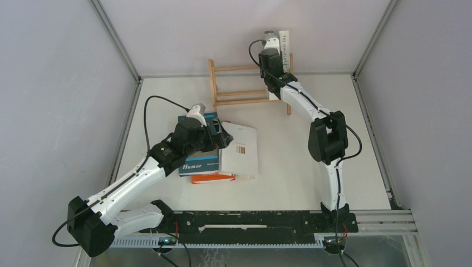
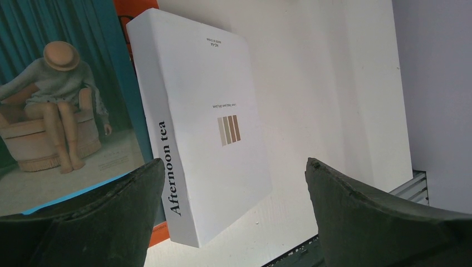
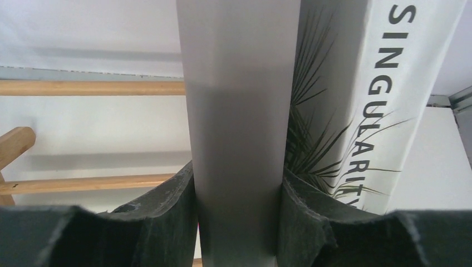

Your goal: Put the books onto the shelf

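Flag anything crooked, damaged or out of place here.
Nothing is damaged or spilled. On the shelf, the palm-leaf book stands upright beside the grey book between the right fingers. On the table, the orange book pokes out from under the teal book and white book.

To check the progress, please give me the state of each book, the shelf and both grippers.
grey book: upright, between right fingers
Singularity book: upright beside grey book
white book: lying flat
teal book: lying flat
orange book: flat, partly covered
shelf: standing, mostly unfilled
left gripper: open above white book
right gripper: opening around grey book
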